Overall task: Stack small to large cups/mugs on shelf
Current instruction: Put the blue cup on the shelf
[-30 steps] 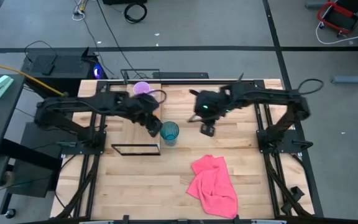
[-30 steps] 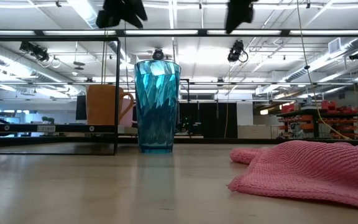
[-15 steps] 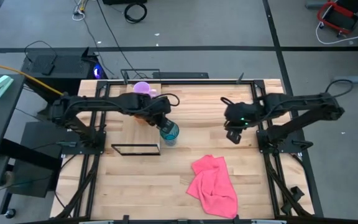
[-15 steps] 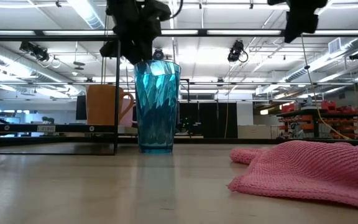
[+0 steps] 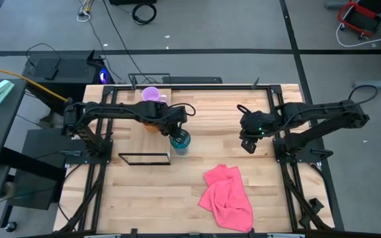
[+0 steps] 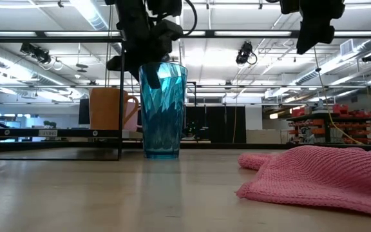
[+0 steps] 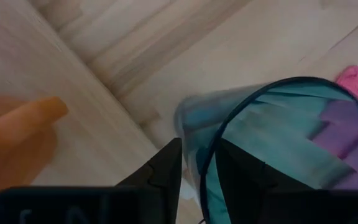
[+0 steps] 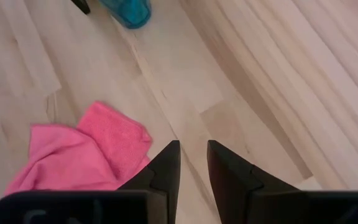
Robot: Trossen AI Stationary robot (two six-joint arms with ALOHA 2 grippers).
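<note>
Now left gripper (image 7: 197,168) (open) straddling tumbler (image 7: 272,143) rim — upright

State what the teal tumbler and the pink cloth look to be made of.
Teal tumbler: probably clear tinted plastic, possibly glass; glossy faceted walls let the ceiling lights through.
Pink cloth: soft knitted or woven fabric, matte; a ribbed texture shows, and it lies in loose folds on the table.

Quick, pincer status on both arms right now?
Left pincer: open, fingers straddling the teal tumbler rim, one inside and one outside, not yet clamped.
Right pincer: open, empty, above bare table.
</note>
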